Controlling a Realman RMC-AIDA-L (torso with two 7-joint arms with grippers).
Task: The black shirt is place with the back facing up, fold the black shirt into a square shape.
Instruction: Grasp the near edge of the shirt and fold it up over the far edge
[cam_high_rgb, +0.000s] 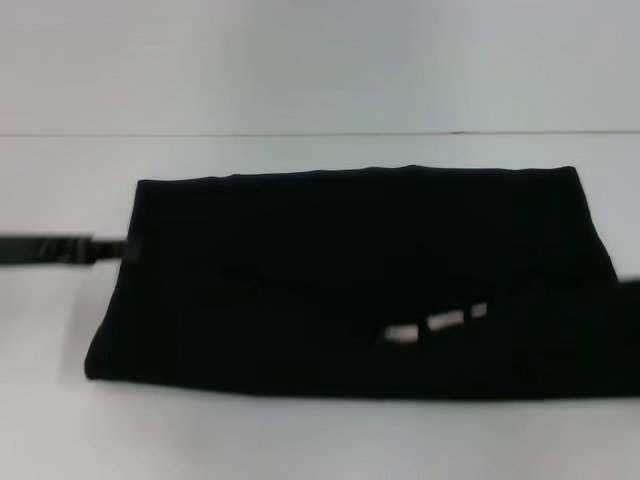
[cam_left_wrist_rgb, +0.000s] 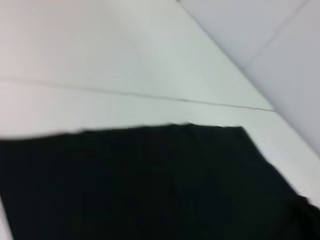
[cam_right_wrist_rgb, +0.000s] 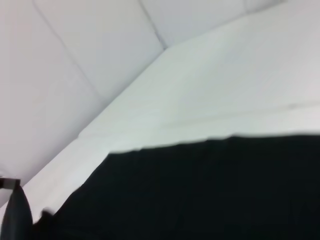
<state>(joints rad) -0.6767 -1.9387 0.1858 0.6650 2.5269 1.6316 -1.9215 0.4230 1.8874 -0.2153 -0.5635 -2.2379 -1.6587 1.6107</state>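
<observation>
Head view shows the left pincer at the black shirt's edge, grip unclear; wrist views don't.

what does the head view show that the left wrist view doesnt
Only the head view shows most of the soft matte-black fabric shirt, folded into a wide band, with the left gripper reaching in at its left edge, dark fabric reaching the right edge of the picture, and pale patches of print near the shirt's front. The left wrist view shows a close look at one corner of the shirt and the grey wall panels slanting past the table's end. Both share the black shirt partly lifted off the white table.
</observation>
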